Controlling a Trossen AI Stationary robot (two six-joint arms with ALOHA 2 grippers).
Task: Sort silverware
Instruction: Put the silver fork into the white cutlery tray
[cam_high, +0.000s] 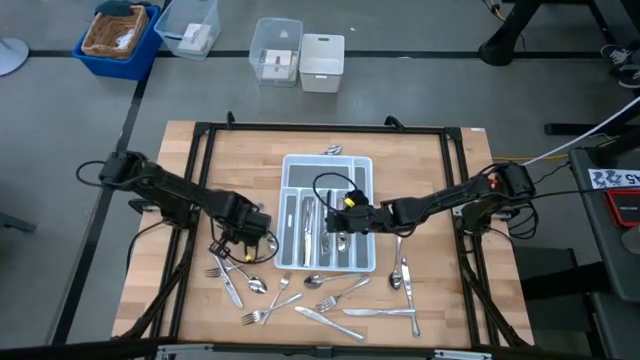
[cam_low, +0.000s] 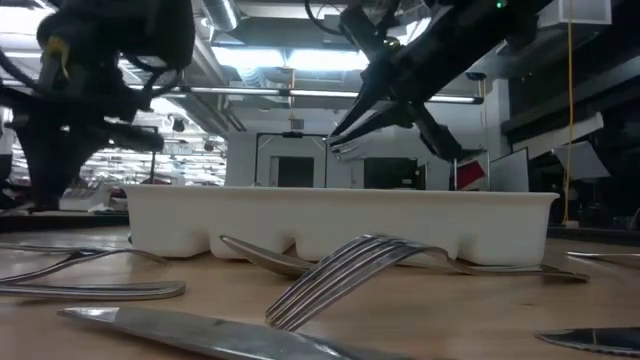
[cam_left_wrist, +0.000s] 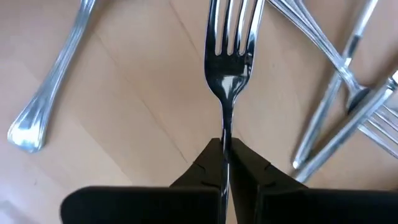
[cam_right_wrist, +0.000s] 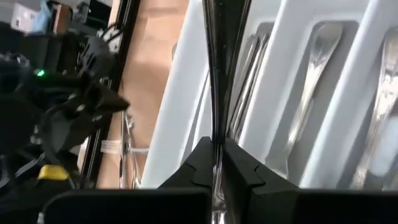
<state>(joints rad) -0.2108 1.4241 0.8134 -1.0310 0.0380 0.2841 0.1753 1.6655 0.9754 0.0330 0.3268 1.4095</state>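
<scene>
The white divided tray (cam_high: 298, 168) sits mid-table, with several pieces lying in its grey-lined slots (cam_right_wrist: 311, 81). Loose silverware (cam_high: 320, 300) lies scattered on the wood between the tray and the near edge. My left gripper (cam_high: 243, 247) is left of the tray's near corner and is shut on a fork (cam_left_wrist: 230, 62). My right gripper (cam_high: 338, 222) reaches in from the right over the tray's slots. It is shut on a slim silver piece (cam_right_wrist: 216, 74) that I see edge-on; its kind I cannot tell. My left gripper pinches the fork's handle (cam_left_wrist: 225, 134) just behind the neck, between its two fingers, which come from above. The tines point away from the fingers, and the fork shows above the wood and the other pieces. My right gripper pinches the slim piece near one end (cam_right_wrist: 216, 144) between its two fingers, slanting down from the table's right side. The piece runs on past the fingertips, in line with them, above the tray's slots. It is clear of the tray wall (cam_right_wrist: 180, 112).
A black frame (cam_high: 200, 130) borders the tabletop. Beyond the far edge stand a blue basket (cam_high: 120, 35), clear bins (cam_high: 276, 50) and a white bin (cam_high: 322, 62). In the low view a fork (cam_low: 340, 262) and a knife (cam_low: 200, 335) lie before the tray (cam_low: 340, 215).
</scene>
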